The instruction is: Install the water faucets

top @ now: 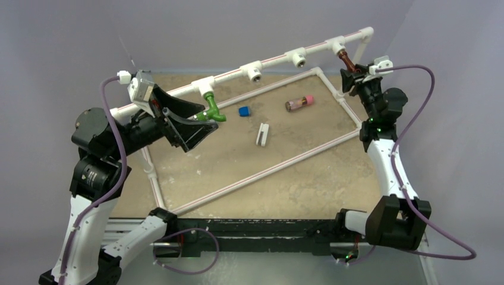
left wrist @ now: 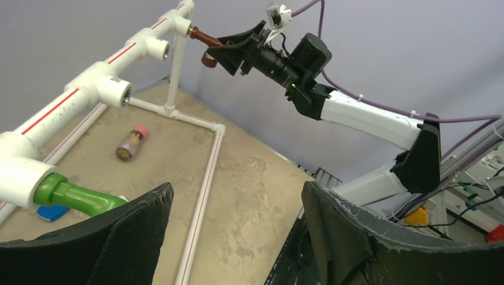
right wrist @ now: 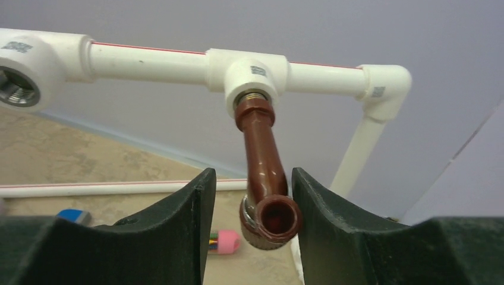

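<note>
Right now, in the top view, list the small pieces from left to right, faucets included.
green faucet → blue block → white clip → pink-capped cylinder → reddish-brown faucet

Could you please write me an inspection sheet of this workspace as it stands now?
Surface: tan, worn board, framed by white pipe.
Job's things: green faucet and brown faucet each sit in a tee of the raised rail; the two tees between them are empty.
Clutter: blue block, white clip and pink-capped tube lie loose on the board.
Claws: left claw open, beside the green faucet; right claw half open and closing, straddling the brown faucet.
Cables: purple cables loop along both arms.
Surroundings: plain walls; wiring beyond the table.
</note>
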### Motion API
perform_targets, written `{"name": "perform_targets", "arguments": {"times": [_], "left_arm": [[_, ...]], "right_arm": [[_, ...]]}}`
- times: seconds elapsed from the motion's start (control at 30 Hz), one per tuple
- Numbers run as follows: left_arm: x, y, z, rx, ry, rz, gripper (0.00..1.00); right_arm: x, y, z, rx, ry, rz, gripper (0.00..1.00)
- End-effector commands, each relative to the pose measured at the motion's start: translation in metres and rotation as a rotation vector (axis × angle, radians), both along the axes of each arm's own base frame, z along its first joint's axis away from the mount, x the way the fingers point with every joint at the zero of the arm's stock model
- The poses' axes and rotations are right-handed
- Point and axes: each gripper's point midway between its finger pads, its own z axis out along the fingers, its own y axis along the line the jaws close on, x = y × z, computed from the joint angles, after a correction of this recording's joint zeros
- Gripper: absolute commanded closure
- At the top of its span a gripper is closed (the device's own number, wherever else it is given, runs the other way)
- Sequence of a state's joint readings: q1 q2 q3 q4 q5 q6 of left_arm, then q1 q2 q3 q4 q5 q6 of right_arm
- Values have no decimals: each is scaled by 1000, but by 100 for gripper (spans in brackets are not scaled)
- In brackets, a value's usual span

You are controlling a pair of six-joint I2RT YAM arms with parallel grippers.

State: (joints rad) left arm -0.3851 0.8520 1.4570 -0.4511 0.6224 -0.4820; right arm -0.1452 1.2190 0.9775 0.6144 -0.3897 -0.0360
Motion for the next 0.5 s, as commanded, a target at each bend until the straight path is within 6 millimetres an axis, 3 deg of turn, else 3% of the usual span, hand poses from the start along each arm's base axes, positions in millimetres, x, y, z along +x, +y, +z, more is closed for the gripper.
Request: {"name": "perform_targets", "arguments": {"times": [0.0,0.1,0.17,0.3,0.47], "left_arm": [[-10,-4,-2,-7,16,-51,21],[-10,-4,-2,-4,14,-50,22],[-9,-4,-3,1,18,-48,22],[-2,-3,-8,11,36,-23,22],[11,2,-16,29,52,49,22]], "right_arm": [[-2,15,23,25,-66,101,49],[0,17,22,28,-65,114,54],[1,16,21,34,-61,116,64],[-3,18,22,43,-69,123,100],[-15,14,24,105,-100,91,100]]}}
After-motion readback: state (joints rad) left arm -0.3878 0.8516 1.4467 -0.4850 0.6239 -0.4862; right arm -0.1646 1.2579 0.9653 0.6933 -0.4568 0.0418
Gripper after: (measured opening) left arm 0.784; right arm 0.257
